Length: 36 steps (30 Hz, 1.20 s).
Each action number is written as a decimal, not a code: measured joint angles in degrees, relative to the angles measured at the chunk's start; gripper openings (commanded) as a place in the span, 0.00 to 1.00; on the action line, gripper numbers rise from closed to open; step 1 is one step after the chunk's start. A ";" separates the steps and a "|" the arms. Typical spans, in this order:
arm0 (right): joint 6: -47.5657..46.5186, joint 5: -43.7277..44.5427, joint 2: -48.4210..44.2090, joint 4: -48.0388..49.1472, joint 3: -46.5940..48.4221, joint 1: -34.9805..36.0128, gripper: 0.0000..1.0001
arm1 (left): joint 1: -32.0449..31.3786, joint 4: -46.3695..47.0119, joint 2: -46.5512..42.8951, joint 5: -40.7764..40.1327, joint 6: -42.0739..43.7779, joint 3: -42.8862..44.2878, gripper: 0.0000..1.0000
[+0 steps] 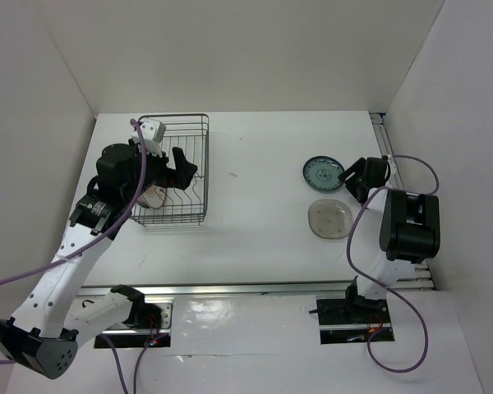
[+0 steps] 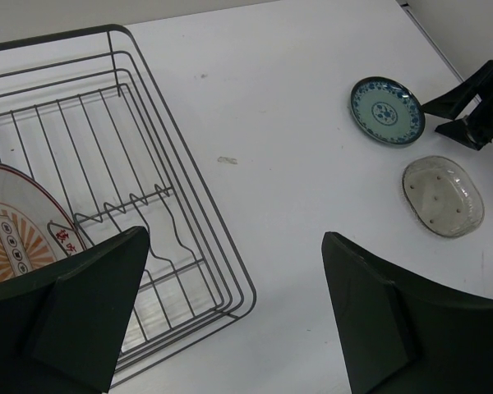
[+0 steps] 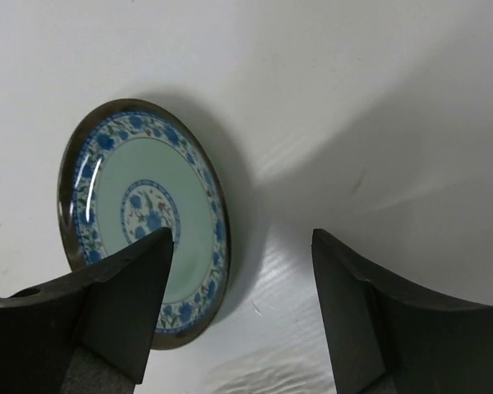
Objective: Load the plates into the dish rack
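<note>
We take the right gripper (image 1: 353,178) as the one that matters here. It sits low, just right of the round patterned teal-blue plate (image 1: 323,173), which lies flat on the white bench (image 1: 255,213) at the far right. In the right wrist view the jaws are spread and the plate's near rim falls between them, one finger over the plate face (image 3: 140,213) and the other over bare bench. Nothing is pinched yet, and we cannot tell if a finger touches the plate. So the plate lies to the gripper's left, and being round it has no long axis to line up. The right arm is far nearer. The translucent grey-beige rounded-square plate (image 1: 329,218) lies flat just nearer than the teal one, apart from it. The dark wire dish rack (image 1: 206,156) is well apart at the far left, with the white plate with an orange sunburst (image 2: 16,234) already standing in it. The left gripper (image 2: 234,246) hangs over the rack, jaws wide, holding nothing. The bench between is bare and smooth, inside white walls.
</note>
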 measured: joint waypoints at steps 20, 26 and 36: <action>0.92 -10.08 8.15 9.11 1.84 -1.27 0.00 | 0.00 0.02 1.62 0.35 0.00 -0.07 1.00; 1.86 -13.62 8.26 15.15 -1.36 -2.14 0.00 | 0.00 0.00 3.15 0.37 -0.35 -0.07 1.00; 7.19 -29.57 2.71 33.44 -8.20 -0.72 0.00 | 0.00 0.07 7.30 4.98 -3.04 -0.07 1.00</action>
